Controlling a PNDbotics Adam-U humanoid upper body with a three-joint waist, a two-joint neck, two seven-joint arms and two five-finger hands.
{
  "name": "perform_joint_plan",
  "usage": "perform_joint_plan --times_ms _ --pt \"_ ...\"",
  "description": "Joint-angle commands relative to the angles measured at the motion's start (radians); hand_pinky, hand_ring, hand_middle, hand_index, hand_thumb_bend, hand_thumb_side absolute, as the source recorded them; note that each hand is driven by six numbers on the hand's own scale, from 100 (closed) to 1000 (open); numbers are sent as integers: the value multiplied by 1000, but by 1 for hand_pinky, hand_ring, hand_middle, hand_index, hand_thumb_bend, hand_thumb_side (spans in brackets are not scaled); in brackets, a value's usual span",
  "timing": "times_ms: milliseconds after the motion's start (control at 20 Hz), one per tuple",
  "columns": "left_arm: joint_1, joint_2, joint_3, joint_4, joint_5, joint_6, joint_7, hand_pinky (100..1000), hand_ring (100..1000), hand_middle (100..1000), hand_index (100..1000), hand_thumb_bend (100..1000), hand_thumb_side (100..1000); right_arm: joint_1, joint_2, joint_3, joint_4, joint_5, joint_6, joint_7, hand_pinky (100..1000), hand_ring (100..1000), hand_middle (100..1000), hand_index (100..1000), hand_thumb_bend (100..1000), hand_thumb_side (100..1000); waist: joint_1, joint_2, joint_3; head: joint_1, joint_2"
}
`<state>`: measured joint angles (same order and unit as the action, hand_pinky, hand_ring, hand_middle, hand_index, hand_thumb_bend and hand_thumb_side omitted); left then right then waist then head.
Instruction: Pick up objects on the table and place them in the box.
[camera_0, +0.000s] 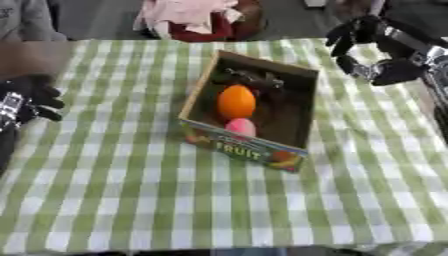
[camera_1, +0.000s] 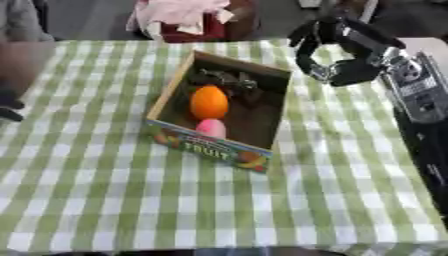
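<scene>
Three things lie inside the cardboard box (camera_0: 302, 107), which sits askew near the middle of the table on a green-and-white checked cloth (camera_0: 114, 190). An orange (camera_0: 236, 101) lies toward the box's left wall, a small pink rounded object (camera_0: 241, 127) touches its near side against the front wall, and a dark, blurred object (camera_0: 254, 79) lies at the far end; what that one is cannot be made out. The box's front panel is printed in bright colours, and the word "FRUIT" reads in yellow letters there, with pictured fruit to either side. The right hand (camera_1: 328, 55) hangs above the cloth just past the box's far right corner, fingers curled downward and empty, clear of the rim. The left hand (camera_0: 31, 97) shows at the left edge, away from the box, dark fingers bent and holding nothing.
</scene>
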<state>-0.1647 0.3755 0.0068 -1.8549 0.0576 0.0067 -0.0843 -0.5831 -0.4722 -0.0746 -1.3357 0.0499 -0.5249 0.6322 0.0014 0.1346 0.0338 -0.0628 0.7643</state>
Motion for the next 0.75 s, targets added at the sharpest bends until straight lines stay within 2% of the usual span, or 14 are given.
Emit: perform_joint_plan --times_ms 50,250,450,550,750 --pt "-3 -1 16 -37 -12 -11 19 570 623 599 776 100 826 40 22 -56 -84 -57 -95 97 586 608 650 789 162 488 4 -6 1 9 -7" --pt "3 -18 18 -54 -20 -19 27 568 621 596 772 100 826 144 63 -35 -168 -121 -32 33 580 597 634 781 163 509 7 -6 -3 9 -9" --pt "16 -34 17 -56 -15 -20 31 563 617 592 769 100 833 250 88 12 -243 -189 36 -35 573 592 627 778 166 526 6 -12 -3 4 -7" --pt "21 -39 15 -50 -12 -17 32 559 615 589 768 100 839 279 94 28 -275 -223 71 -57 572 591 626 778 167 533 6 -16 -3 8 -10" --pt "28 -53 12 -39 -5 -12 39 555 612 586 766 100 843 308 105 26 -299 -276 140 -43 569 588 623 777 167 542 5 -20 -8 17 -10"
